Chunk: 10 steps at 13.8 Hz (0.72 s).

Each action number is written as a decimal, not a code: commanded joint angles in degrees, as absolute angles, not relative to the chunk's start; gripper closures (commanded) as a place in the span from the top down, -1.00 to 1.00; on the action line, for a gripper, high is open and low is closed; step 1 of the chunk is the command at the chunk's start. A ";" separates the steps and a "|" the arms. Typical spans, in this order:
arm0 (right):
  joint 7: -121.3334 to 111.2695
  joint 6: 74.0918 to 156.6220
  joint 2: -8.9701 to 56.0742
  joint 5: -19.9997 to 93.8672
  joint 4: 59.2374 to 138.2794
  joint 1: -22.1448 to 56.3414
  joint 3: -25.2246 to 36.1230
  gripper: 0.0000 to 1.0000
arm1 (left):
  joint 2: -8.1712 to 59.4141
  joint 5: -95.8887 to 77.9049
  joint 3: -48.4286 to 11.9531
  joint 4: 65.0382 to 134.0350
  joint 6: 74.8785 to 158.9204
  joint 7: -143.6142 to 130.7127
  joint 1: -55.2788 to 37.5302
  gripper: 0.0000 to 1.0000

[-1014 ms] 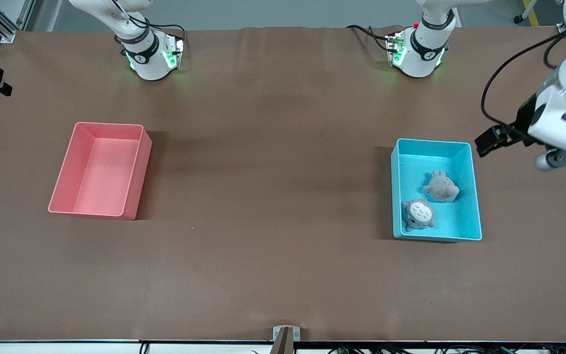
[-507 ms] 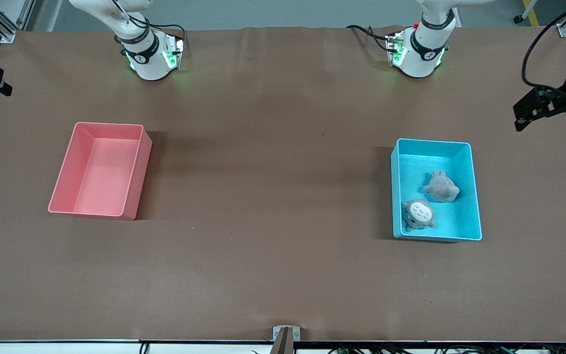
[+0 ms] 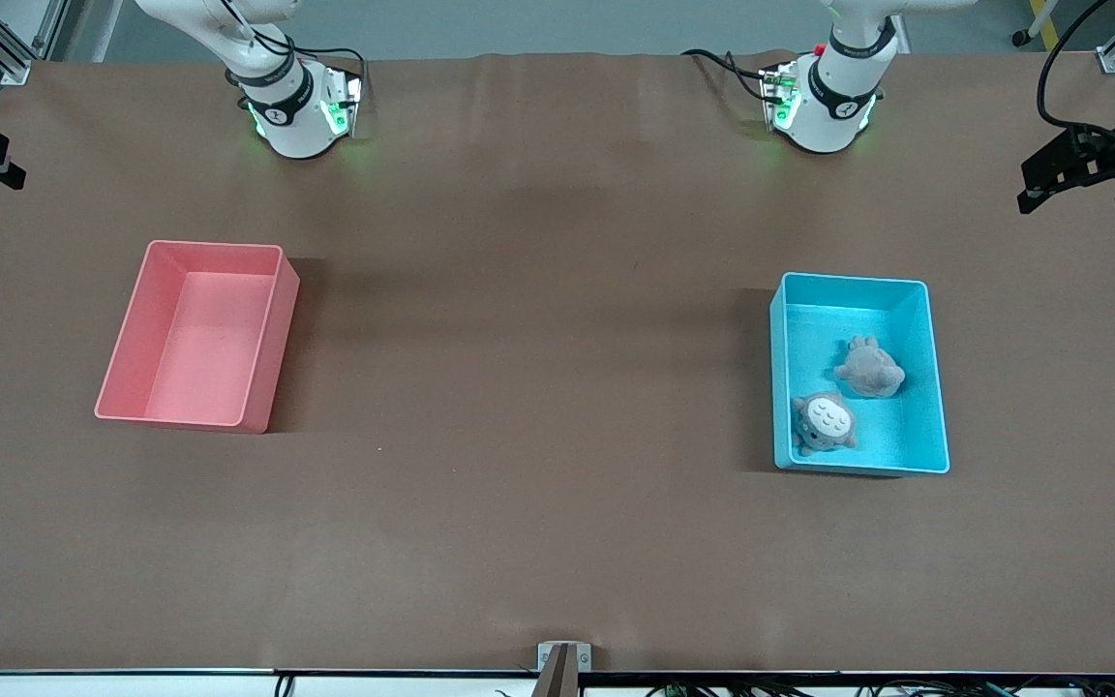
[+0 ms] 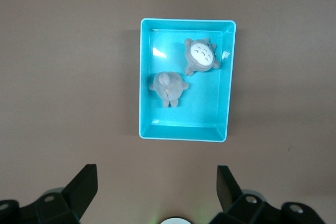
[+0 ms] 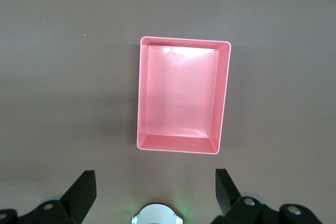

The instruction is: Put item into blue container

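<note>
Both grey plush toys (image 3: pixel 853 392) are seen inside the blue container (image 3: pixel 935 387); nothing loose is seen on the bench (image 3: pixel 538 387). The left hand (image 4: pixel 156 195), wide open and empty, is held high over the bench toward the left arm's end, near the container. The right hand (image 5: pixel 155 195), equally open and empty, is held over the pink bin (image 5: pixel 181 95), waiting.

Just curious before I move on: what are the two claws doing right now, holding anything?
Left gripper: open, holding nothing, high over the blue container.
Right gripper: open, holding nothing, high over the pink bin.

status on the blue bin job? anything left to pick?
Looks done: two plush toys lie in the blue container. Nothing in hand: left tool open, high above it; right tool open over the empty pink bin. No loose items visible.
</note>
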State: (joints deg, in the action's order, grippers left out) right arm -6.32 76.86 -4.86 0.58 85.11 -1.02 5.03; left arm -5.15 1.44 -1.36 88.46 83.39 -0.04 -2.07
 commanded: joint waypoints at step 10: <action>-6.15 76.73 -5.63 0.70 86.31 -1.49 4.92 1.00 | -5.98 0.70 -3.33 89.65 85.69 -0.61 -2.72 1.00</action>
State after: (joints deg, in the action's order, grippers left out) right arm -6.31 76.55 -4.86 0.58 85.31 -1.02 5.07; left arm -5.73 1.43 -2.30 88.97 84.14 -0.08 -2.51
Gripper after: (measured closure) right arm 0.000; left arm 0.000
